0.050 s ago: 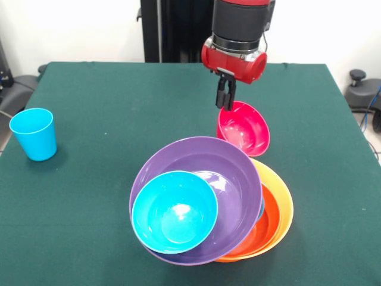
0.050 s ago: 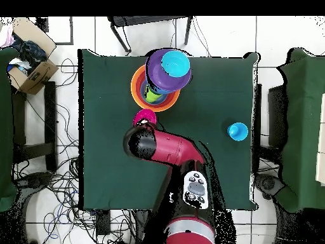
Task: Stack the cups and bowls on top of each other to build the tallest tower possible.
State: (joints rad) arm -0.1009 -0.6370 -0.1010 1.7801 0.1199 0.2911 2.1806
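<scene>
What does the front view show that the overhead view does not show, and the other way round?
Only the front view shows the claw shut on the rim of the tilted pink-red bowl. Only the overhead view shows something lime green under the purple bowl, and a cardboard box beside the table. Both show the tower, the blue bowl on top, and the light blue cup standing apart.

- Tower (image 1: pixel 238 208): yellow-orange bowl (image 1: pixel 284 199) at base, red-orange bowl (image 1: pixel 265 223) inside, purple bowl (image 1: pixel 229 179) tilted above, turquoise-blue bowl (image 1: pixel 174 210) nested in it.
- Pink-red bowl (image 1: pixel 244 128): tilted, at the tower's 1 o'clock.
- Light blue cup (image 1: pixel 34 134): upright, apart, at 9 o'clock.
- Green item (image 2: pixel 151 95) visible inside the stack; unidentifiable.
</scene>
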